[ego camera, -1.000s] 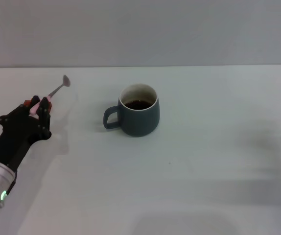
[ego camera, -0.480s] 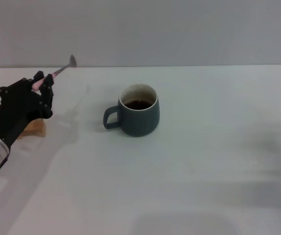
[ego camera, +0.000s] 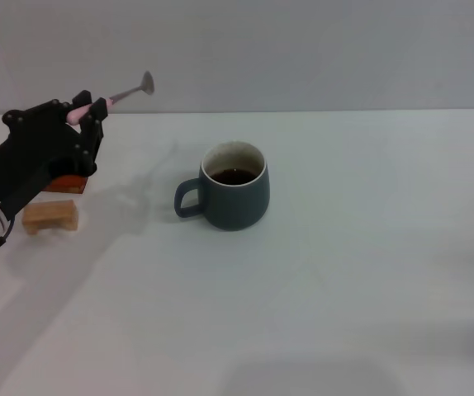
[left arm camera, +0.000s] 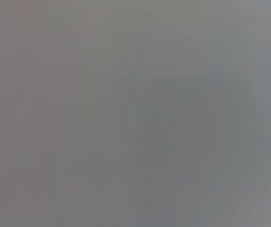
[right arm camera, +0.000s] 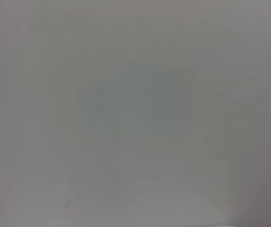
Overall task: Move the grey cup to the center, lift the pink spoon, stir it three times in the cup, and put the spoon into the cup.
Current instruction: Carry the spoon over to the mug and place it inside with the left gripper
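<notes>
Mid-bench (ego camera: 344, 272), the grey cup (ego camera: 235, 196) is seen upright, cream-rimmed, with dark liquid inside and its handle turned toward the left edge. Near the far-left corner, the pink spoon (ego camera: 125, 92) is held aloft, clamped in the left hand (ego camera: 87, 111), metal bowl outward.

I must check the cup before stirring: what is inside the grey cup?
Inside the grey cup is dark liquid below a pale inner wall. Its depth and the cup's bottom are covered by the liquid. The pink spoon is not in it.
</notes>
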Controlling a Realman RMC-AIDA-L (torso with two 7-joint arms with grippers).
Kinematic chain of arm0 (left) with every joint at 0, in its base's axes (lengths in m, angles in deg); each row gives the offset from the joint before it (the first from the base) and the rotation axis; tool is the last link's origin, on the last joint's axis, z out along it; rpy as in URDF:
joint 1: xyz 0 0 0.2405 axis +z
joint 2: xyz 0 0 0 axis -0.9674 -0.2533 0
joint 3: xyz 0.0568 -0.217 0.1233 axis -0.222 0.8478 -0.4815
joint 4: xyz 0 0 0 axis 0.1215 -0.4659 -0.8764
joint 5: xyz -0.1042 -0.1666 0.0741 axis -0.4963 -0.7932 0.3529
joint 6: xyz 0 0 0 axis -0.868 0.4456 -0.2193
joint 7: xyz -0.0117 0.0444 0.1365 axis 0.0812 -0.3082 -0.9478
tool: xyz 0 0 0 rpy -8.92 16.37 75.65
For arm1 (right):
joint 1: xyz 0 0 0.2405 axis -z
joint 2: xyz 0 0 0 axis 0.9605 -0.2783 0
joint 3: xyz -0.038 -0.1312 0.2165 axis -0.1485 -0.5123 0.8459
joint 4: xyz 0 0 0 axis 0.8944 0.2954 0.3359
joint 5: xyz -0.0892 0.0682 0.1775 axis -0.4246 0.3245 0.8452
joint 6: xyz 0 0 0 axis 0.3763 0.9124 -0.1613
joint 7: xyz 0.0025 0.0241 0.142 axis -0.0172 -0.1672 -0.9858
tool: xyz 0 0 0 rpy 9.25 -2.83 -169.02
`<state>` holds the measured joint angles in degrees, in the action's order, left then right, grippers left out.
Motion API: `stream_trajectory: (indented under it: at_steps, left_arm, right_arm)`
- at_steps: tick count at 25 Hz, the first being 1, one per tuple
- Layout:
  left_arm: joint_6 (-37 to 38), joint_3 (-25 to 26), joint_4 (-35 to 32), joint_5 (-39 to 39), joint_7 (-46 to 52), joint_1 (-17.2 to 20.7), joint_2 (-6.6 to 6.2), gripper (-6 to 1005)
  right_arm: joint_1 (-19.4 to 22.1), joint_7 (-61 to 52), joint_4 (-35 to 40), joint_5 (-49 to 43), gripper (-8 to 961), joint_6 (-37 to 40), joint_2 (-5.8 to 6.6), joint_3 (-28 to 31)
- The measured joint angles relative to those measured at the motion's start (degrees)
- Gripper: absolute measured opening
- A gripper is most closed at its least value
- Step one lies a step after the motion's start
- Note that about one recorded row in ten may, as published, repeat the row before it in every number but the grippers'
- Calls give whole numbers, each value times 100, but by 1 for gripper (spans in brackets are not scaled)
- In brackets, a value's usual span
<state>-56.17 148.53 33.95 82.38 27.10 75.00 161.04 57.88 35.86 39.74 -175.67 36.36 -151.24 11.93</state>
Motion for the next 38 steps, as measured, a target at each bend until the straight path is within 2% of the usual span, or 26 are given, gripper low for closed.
stream_trajectory:
  at_steps: [2, 3, 5, 11, 14, 18, 19, 20, 29, 30, 33, 38]
  left_arm:
    - [-214, -51, 139, 2, -20, -51, -95, 148]
    - [-389, -114, 216, 3, -24, -131, -188, 148]
    - [-472, -144, 263, 5, -25, -172, -233, 148]
    - [-1344, -302, 835, 7, -68, -467, -590, 148]
    - [-1734, -277, 1125, 6, -167, -504, -664, 148]
    - [-1974, -195, 1324, 6, -269, -498, -661, 148]
    - [-2065, -101, 1379, 4, -313, -471, -596, 148]
    - [-2100, 64, 1385, 1, -351, -408, -464, 148]
    - [-2074, 832, 1440, -17, -296, 74, 260, 147]
    - [-2138, 994, 1499, -28, -201, 165, 383, 147]
    - [-2335, 1282, 1641, -30, -93, 331, 628, 147]
    - [-2880, 1591, 1772, -13, -723, 394, 983, 147]
  right_arm:
    - [52, 0, 39, 0, -1, 6, 1, 85]
    - [108, 0, 52, 0, -1, 10, 1, 143]
    - [131, 0, 52, 0, -1, 11, 1, 162]
    - [215, 0, 59, 1, 0, 24, -4, 183]
    - [230, 0, 52, 0, 0, 26, -15, 184]
    - [240, 0, 46, 0, 0, 26, -23, 187]
    - [248, 0, 41, 0, 0, 26, -24, 187]
    - [248, 0, 41, 0, 0, 26, -24, 187]
    - [263, 0, 38, -1, 0, 26, -26, 187]
    - [263, 0, 39, -1, -1, 26, -26, 187]
    - [259, 0, 42, -1, -1, 15, -26, 187]
    - [245, 0, 37, -1, -1, 3, -26, 187]
